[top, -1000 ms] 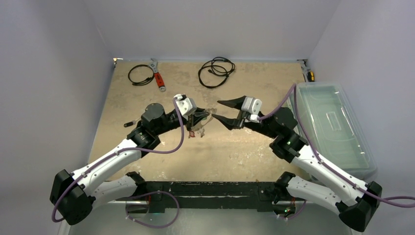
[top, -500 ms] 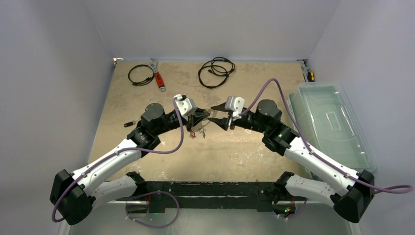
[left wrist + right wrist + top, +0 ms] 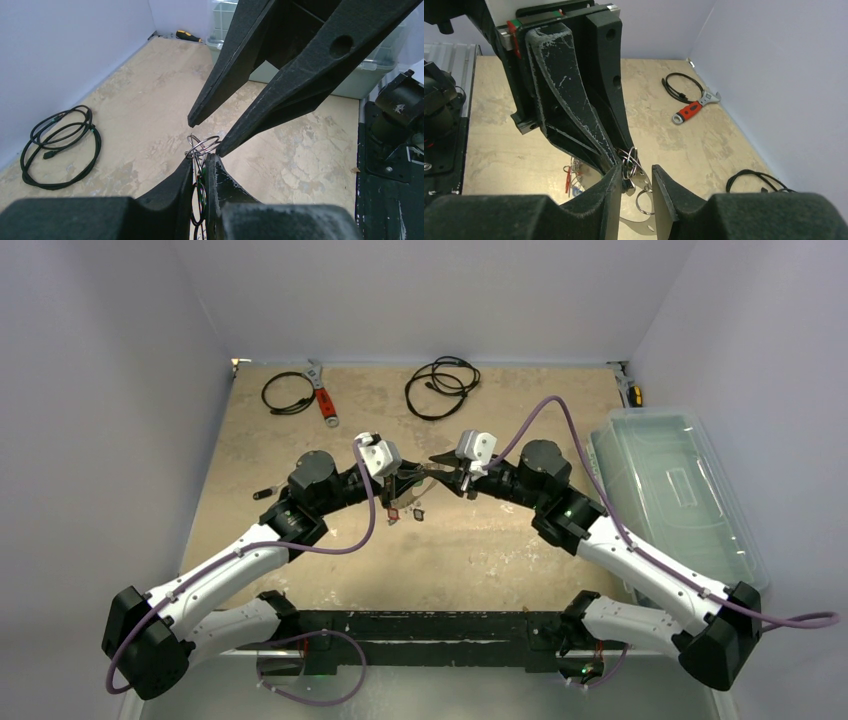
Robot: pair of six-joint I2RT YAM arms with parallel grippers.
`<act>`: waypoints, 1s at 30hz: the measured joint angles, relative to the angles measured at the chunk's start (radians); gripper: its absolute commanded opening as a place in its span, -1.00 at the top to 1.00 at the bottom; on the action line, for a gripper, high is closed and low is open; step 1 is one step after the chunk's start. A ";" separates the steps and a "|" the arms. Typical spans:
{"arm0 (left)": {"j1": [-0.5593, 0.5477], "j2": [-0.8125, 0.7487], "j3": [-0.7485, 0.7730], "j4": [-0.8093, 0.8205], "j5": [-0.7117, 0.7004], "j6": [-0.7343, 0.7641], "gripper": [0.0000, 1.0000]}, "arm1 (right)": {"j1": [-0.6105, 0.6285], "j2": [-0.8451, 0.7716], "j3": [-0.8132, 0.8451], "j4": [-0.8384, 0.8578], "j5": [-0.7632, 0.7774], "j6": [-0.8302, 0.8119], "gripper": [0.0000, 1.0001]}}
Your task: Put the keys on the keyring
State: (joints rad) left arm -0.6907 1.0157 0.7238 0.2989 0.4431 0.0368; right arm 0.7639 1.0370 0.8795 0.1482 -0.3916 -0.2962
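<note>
Fingers of the left gripper (image 3: pixel 201 161) are pinched tight on a bunch of thin wire loops (image 3: pixel 202 144), held up over the middle of the table (image 3: pixel 500 560). From the 3 o'clock side the right gripper (image 3: pixel 636 172) meets them tip to tip. Its fingers stand narrowly apart, one either side of the loops, with no firm hold that I can make out.

I take this for the threading step. The keys (image 3: pixel 568 177) dangle below the left grip, and the keyring (image 3: pixel 636 221) shows as a flat silver edge just under the right fingers. The next move looks fiddly: nip one loop without dragging the whole bunch out of the left grip.

I count red, blue and green tags in the bunch, though how many keys hang there I cannot tell. One dark-tagged key (image 3: pixel 263 493) seems to lie alone at 9 o'clock, and one clear bin (image 3: pixel 690 440) sits at 3. Farther off are one wrench (image 3: pixel 322 395) at 11, two coiled cables (image 3: pixel 288 392) at 11 and 12, and one screwdriver (image 3: pixel 634 395) at 2.
</note>
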 measured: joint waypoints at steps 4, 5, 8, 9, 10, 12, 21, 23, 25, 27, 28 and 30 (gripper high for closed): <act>0.000 0.000 0.000 -0.001 0.000 0.000 1.00 | 0.000 0.014 0.003 -0.002 0.004 0.000 0.40; 0.000 0.000 0.000 -0.001 -0.001 0.000 1.00 | 0.000 0.016 0.004 -0.002 0.004 0.000 0.42; 0.000 0.000 0.000 -0.001 -0.001 0.000 1.00 | 0.000 0.018 0.007 -0.003 0.004 0.000 0.54; 0.000 0.000 0.000 -0.001 -0.001 0.000 1.00 | 0.000 0.018 0.008 -0.003 0.004 0.000 0.58; 0.000 0.000 0.000 -0.001 -0.001 0.000 1.00 | 0.000 0.019 0.009 -0.003 0.004 0.000 0.64; 0.000 0.000 0.000 -0.001 -0.001 0.000 1.00 | 0.000 0.023 0.012 -0.004 0.003 0.000 0.73; 0.003 0.000 0.000 -0.010 -0.017 0.008 1.00 | 0.001 0.066 0.048 -0.032 -0.027 0.002 0.93; 0.003 0.000 0.000 -0.014 -0.023 0.009 1.00 | 0.001 0.077 0.070 -0.061 -0.030 0.003 1.00; 0.003 -0.001 0.000 -0.016 -0.028 0.012 1.00 | 0.001 0.087 0.097 -0.100 -0.031 0.004 1.00; 0.003 -0.003 0.000 -0.018 -0.030 0.018 1.00 | 0.001 0.097 0.127 -0.143 -0.031 0.008 1.00; 0.003 -0.005 0.000 -0.019 -0.032 0.024 1.00 | 0.001 0.106 0.148 -0.171 -0.030 0.012 1.00; 0.003 -0.008 0.000 -0.021 -0.042 0.035 1.00 | 0.001 0.137 0.207 -0.239 -0.030 0.019 1.00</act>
State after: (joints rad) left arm -0.6876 1.0077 0.7242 0.2779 0.4011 0.0715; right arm 0.7647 1.1744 1.0866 -0.0910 -0.4217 -0.2768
